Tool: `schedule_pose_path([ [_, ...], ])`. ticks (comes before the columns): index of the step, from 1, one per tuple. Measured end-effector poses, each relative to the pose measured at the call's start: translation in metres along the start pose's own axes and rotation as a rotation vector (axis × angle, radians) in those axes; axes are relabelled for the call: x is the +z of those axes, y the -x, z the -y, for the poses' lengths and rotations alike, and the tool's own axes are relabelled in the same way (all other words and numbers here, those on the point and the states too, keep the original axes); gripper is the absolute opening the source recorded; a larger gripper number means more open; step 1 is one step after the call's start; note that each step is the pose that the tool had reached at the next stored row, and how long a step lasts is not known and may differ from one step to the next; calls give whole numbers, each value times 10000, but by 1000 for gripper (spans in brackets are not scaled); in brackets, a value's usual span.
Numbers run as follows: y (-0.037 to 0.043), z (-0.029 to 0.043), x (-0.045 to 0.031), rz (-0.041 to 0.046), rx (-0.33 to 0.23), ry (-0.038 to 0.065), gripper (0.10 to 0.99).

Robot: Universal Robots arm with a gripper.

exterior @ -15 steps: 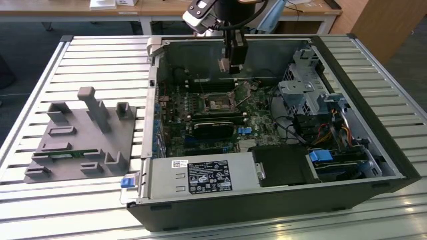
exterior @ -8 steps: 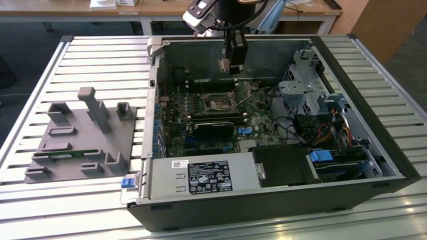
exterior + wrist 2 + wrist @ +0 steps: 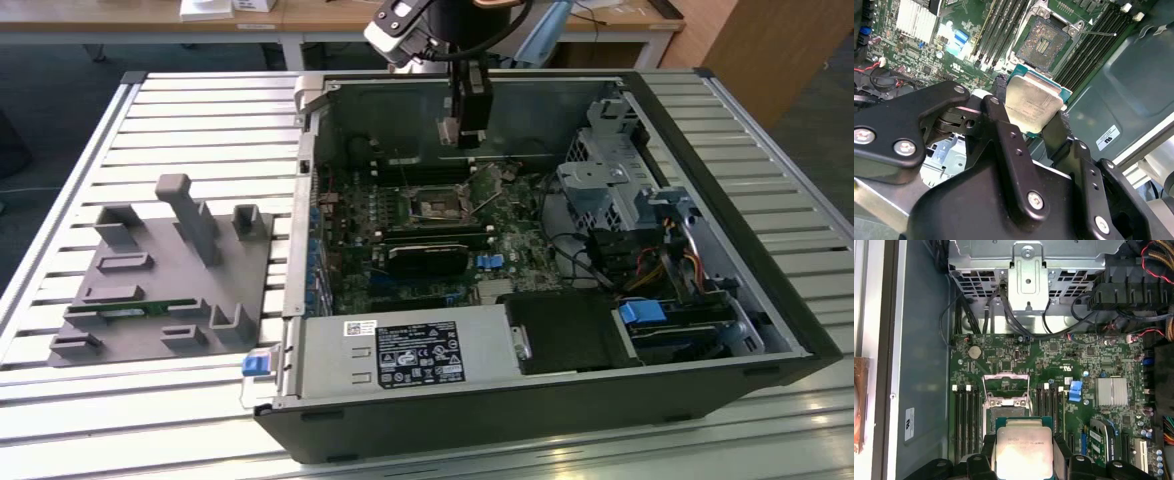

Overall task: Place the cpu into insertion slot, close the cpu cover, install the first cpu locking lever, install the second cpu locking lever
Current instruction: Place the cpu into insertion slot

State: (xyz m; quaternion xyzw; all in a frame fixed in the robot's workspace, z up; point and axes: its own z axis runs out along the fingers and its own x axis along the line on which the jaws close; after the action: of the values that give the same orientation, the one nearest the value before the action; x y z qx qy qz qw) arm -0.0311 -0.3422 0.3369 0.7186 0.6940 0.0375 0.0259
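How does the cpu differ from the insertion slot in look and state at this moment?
The cpu has a pale metal face; the insertion slot has a dark centre. The cpu hangs gripped in the claw above the board; the insertion slot lies open and empty on it. Both are square and alike in size.

This is a robotics lab or test workshop. A slatted aluminium tabletop (image 3: 174, 110) carries an open desktop computer case (image 3: 400, 425) with its motherboard (image 3: 507, 225) bare. A grey moulded parts fixture (image 3: 160, 290) sits at nine o'clock of the case. A robot arm (image 3: 414, 25) hangs in at twelve o'clock, its tool (image 3: 463, 138) gripping the cpu (image 3: 1024, 452). Wooden desks (image 3: 320, 15) stand behind.
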Motion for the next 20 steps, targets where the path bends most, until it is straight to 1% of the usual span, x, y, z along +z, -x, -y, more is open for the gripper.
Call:
schedule_pose_path([
  [3, 1, 25, 10, 0, 13, 2, 537],
  [7, 2, 49, 42, 0, 13, 7, 537],
  [12, 3, 61, 77, 0, 11, 7, 537],
  [20, 4, 66, 110, 1, 12, 6, 537],
])
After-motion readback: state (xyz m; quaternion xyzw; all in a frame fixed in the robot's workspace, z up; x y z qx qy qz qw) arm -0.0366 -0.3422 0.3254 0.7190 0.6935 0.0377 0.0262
